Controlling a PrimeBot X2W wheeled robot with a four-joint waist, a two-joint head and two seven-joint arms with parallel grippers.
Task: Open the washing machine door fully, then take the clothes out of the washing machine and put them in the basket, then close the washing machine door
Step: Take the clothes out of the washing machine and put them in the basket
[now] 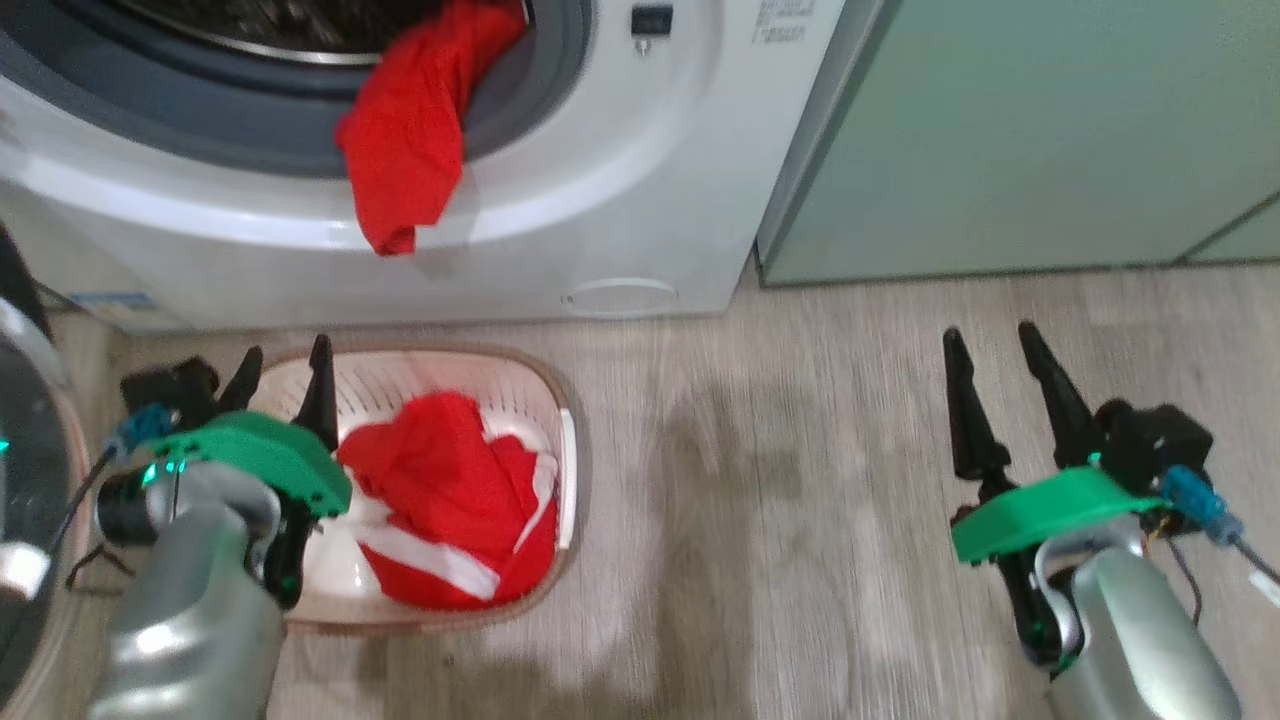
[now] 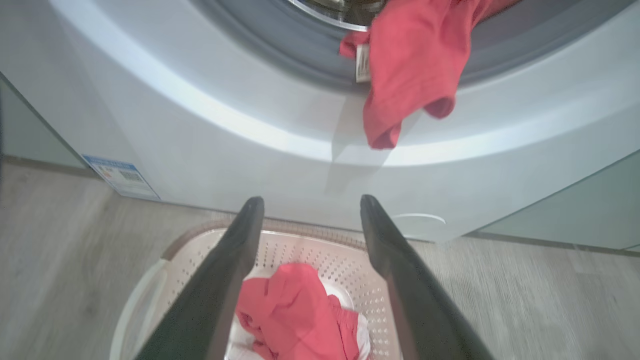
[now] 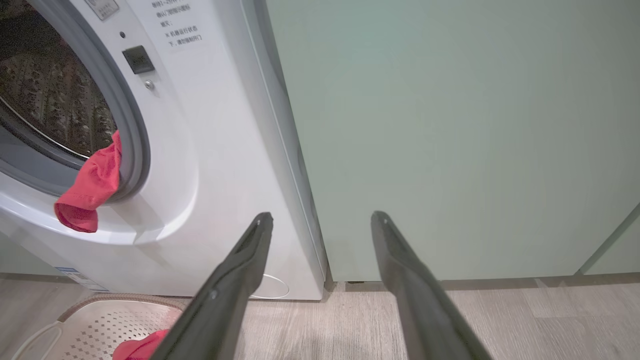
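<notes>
The red garment [image 1: 412, 135] draped over the lower rim of the washer [image 1: 620, 180] is found up ahead of the nearer left hand [image 1: 286, 372], spread wide and empty above the basket [image 1: 420, 385].

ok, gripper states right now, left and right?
Left gripper: open, holding nothing.
Right gripper: open, holding nothing.
</notes>
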